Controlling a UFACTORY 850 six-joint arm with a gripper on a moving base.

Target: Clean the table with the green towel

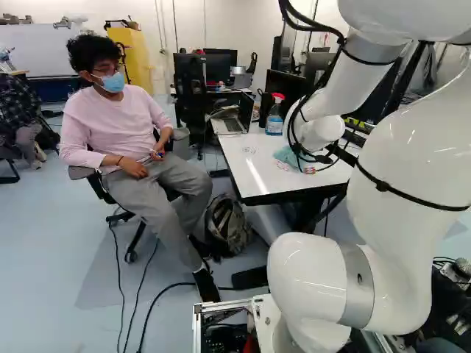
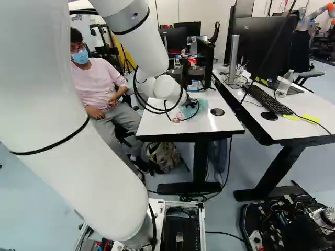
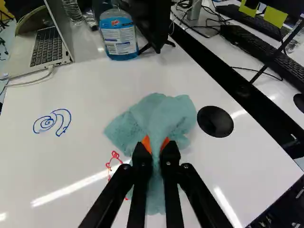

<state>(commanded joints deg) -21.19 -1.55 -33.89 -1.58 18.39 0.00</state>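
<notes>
Evidently, wiping looks unfinished: the 2 fingers (image 3: 169,156) pinch the green towel (image 3: 164,111) on the table (image 3: 85,85), with a red doodle (image 3: 115,155) beside the towel and a blue doodle (image 3: 47,122) (probably untouched) farther from it.

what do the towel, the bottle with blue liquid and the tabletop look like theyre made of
The towel looks like soft, matt cloth, perhaps microfibre: it crumples into loose folds without shine. The bottle is most likely clear, smooth plastic, since blue liquid shows through its wall. The tabletop is glossy white, maybe laminate or coated board: light makes bright streaks on it.
</notes>
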